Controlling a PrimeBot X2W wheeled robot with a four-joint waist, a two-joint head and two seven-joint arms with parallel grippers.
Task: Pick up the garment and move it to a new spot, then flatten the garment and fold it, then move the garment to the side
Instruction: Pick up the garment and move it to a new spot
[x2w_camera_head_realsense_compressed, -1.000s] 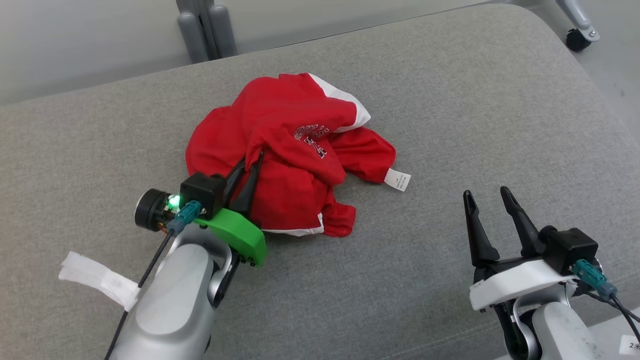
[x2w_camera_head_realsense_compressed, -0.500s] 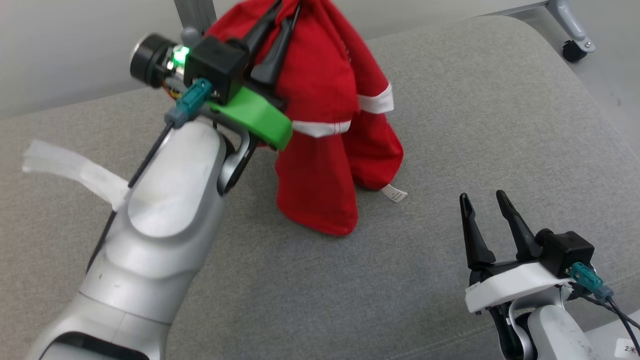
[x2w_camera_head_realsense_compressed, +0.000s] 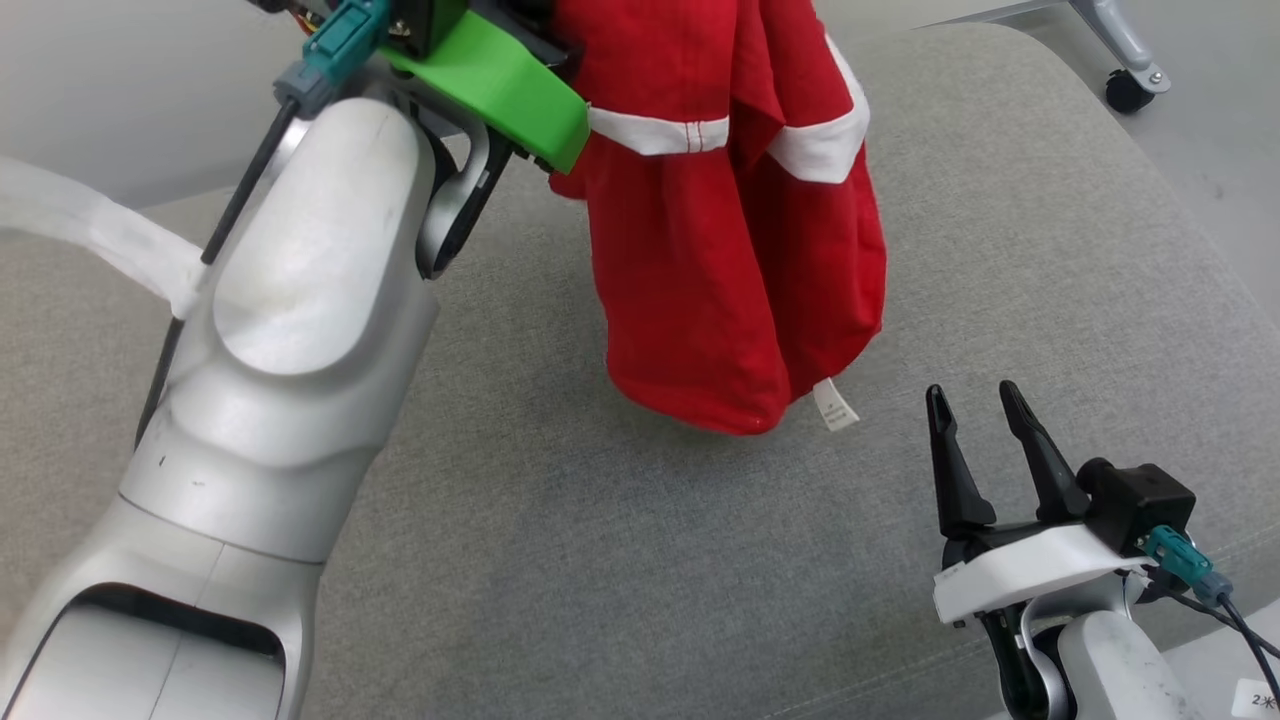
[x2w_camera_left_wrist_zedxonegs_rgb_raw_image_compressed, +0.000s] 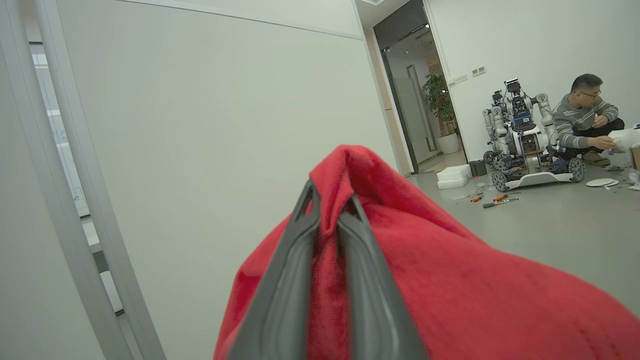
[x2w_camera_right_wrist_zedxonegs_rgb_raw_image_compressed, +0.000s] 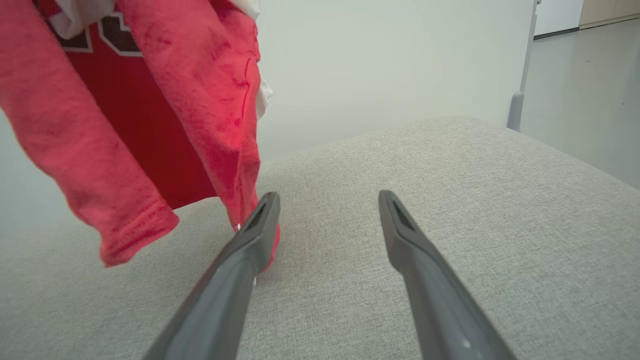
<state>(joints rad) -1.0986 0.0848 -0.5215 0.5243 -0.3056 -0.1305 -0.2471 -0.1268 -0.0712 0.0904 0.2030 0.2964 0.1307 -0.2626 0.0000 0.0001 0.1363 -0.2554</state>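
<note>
Red and dangling: pinching a fold of the garment tight in the left gripper, high over the grey cushion. Hanging with long axis straight down, lowest hem right at the cushion; touching or not, cannot tell. Waiting low on the right with the right gripper, fingers spread wide on nothing, hem and white label just ahead to its left. Only bare weave between. Far off, a person beside another robot.
</note>
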